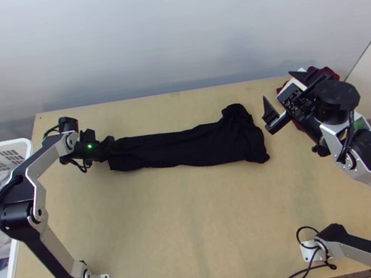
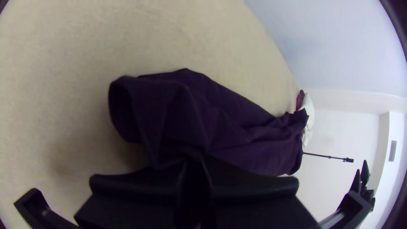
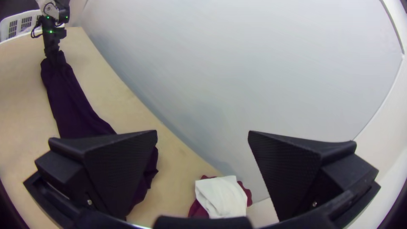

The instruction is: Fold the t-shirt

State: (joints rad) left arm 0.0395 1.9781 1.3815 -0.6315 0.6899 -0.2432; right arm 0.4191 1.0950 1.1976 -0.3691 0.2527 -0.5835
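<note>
The black t-shirt [image 1: 203,144] lies as a long narrow bunched strip across the upper middle of the table, wider and crumpled at its right end. At its left end my left gripper [image 1: 110,145] holds the cloth. In the left wrist view my left gripper [image 2: 195,178] is shut on the edge of the t-shirt [image 2: 190,114], which hangs in folds from the fingers. My right gripper [image 1: 283,95] stands open over the back right, apart from the shirt. In the right wrist view my right gripper [image 3: 202,135] has its fingers wide apart, the shirt [image 3: 72,101] stretching away beyond them.
Dark red cloth [image 1: 324,71] and a white cloth [image 3: 222,197] lie at the table's back right corner, below my right gripper. A white basket [image 1: 23,146] with grey and blue clothes stands left of the table. Bare wood [image 1: 198,221] spreads in front of the shirt.
</note>
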